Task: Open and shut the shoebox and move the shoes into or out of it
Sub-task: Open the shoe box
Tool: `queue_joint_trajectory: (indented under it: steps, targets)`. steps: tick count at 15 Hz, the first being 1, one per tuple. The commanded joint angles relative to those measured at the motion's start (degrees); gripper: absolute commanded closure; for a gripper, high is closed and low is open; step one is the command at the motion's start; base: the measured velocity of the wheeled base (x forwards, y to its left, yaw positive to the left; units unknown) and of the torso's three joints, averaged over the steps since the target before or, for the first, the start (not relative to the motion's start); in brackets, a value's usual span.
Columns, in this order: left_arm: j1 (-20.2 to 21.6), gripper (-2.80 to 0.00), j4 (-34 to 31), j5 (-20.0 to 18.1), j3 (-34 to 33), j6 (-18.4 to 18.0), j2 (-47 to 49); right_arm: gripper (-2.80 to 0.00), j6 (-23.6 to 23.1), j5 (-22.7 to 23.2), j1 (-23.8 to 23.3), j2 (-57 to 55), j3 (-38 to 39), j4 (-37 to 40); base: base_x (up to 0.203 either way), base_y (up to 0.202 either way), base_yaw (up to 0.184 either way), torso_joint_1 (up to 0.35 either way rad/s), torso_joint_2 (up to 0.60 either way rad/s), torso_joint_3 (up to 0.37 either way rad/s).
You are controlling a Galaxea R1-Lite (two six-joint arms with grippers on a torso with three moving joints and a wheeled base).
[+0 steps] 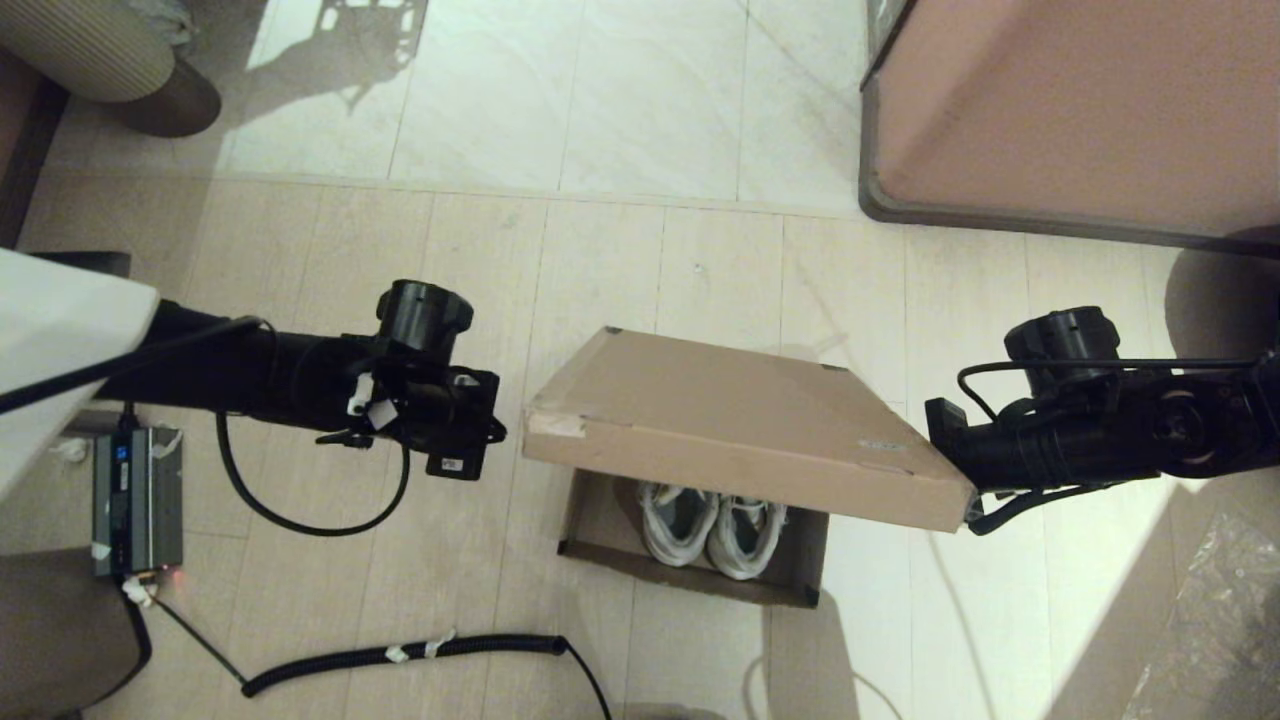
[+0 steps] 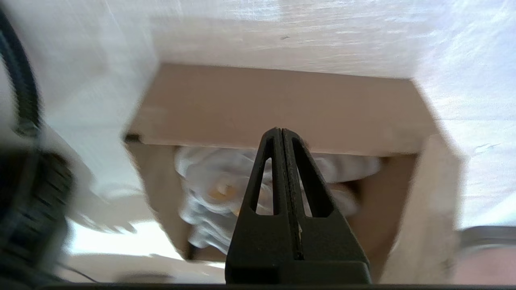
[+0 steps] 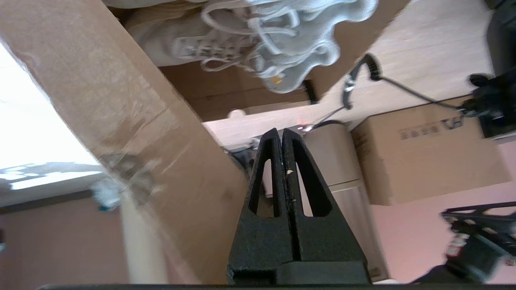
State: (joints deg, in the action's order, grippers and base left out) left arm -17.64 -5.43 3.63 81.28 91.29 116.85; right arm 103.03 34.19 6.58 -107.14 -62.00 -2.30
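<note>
Opening lid, I judge: box [image 1: 745, 420] on floor, lid half-raised over shoes [image 1: 712, 525] inside. Right gripper [image 1: 968, 515] at lid's corner, left gripper [image 1: 495, 432] just beside it, both pinched empty. I'd raise slowly, evenly.

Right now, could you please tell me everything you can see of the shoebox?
The shoebox is plain brown cardboard and stands on the pale floor. Its hinged lid is tilted half open, with dark tape on its far corners. The white shoes sit side by side inside. The right end effector is at the lid's right corner.
</note>
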Motion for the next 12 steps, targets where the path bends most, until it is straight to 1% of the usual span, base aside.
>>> queue_joint_trajectory:
  steps: [1, 2, 3, 4, 6, 10, 12]
  targets:
    - [1.89, 0.00, -2.63, -3.76, 2.55, 5.78, -0.45, 0.00, 0.77, 0.70, 0.01, -0.17, -0.67, 0.02, 0.000, 0.000, 0.000, 0.000, 0.00, 0.000]
    - [2.33, 0.00, -4.70, -6.53, 3.23, 7.71, -0.61, 0.00, 0.76, 1.12, 0.01, -0.30, -0.95, 0.02, 0.000, 0.000, 0.000, 0.000, 0.00, 0.000]
    - [2.34, 0.00, -6.18, -8.68, 3.65, 8.47, -0.65, 0.00, 1.06, 1.43, -0.02, -0.43, -1.59, 0.02, 0.000, 0.000, 0.000, 0.000, 0.00, 0.000]
    - [2.16, 0.00, -6.63, -9.51, 4.17, 8.72, -0.66, 0.00, 1.74, 1.74, -0.03, -0.84, -2.49, 0.02, 0.000, 0.000, 0.000, 0.000, 0.00, 0.000]
    - [1.99, 0.00, -6.70, -9.51, 5.03, 8.73, -0.66, 0.00, 4.08, 2.25, -0.74, -1.74, -5.18, 0.02, 0.000, 0.000, 0.000, 0.000, 0.00, 0.000]
    - [1.82, 0.00, -6.79, -9.60, 5.03, 8.73, -0.66, 0.00, 10.53, 2.97, -2.66, -4.99, -11.04, -0.07, 0.000, 0.000, 0.000, 0.000, 0.00, 0.000]
    - [1.82, 0.00, -6.88, -9.60, 4.72, 8.73, -0.87, 0.00, 14.60, 2.92, -4.52, -7.47, -14.60, -0.20, 0.000, 0.000, 0.000, 0.000, 0.00, 0.000]
